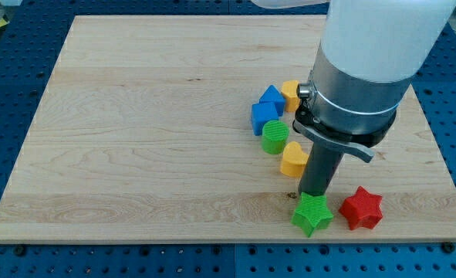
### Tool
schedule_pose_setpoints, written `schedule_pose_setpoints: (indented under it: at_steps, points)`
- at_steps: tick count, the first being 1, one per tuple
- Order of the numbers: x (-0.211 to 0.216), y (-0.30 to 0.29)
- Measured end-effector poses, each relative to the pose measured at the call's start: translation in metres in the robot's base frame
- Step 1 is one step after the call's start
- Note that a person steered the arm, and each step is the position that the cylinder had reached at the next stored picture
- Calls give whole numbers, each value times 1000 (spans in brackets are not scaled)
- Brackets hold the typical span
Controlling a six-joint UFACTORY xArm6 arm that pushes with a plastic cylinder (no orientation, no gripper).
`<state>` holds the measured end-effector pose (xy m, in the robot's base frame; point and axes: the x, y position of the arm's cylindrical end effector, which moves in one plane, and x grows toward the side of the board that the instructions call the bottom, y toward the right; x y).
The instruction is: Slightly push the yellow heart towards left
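Though partly hidden by rod [320, 166], yellow heart [292, 161] seems upright, smooth.

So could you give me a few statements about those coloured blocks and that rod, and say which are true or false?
1. The yellow heart lies just below the green round block. True.
2. The red star sits left of the green star. False: it is on its right.
3. My tip is beside the blue blocks. False: it is just above the green star.
4. Another yellow block lies partly hidden behind the arm. True.
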<state>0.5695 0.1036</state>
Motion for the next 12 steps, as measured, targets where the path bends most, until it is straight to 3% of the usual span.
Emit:
schedule_pose_setpoints:
  at_steps: [3, 6, 12]
  points:
    - [-30, 40]
    - [-28, 104]
    - [-62, 75]
